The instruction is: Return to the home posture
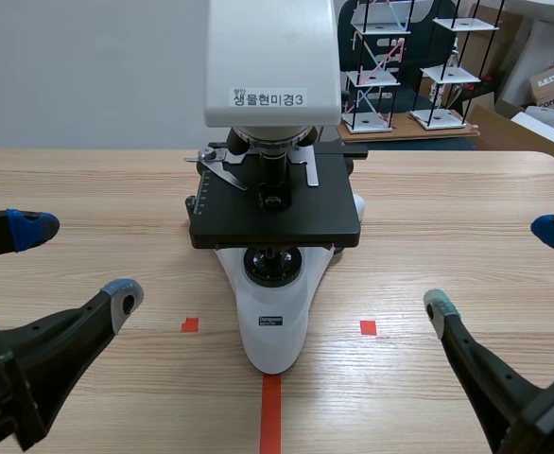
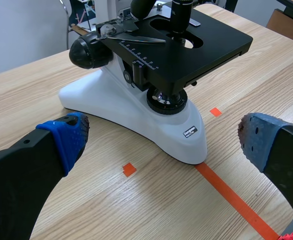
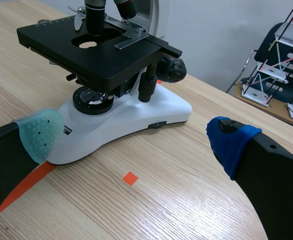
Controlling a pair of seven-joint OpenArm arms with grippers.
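Both tools gape wide, nothing held: the left tool (image 1: 77,261) sits low on its side, the right tool (image 1: 494,269) mirrors it. The microscope (image 1: 275,236) stands upright on the counter (image 1: 88,180) between them, apart from both. It looks heavy, rigid and delicate. Any grip belongs on its white base (image 1: 275,345), never the black stage (image 1: 275,213). Homing needs no grasp.
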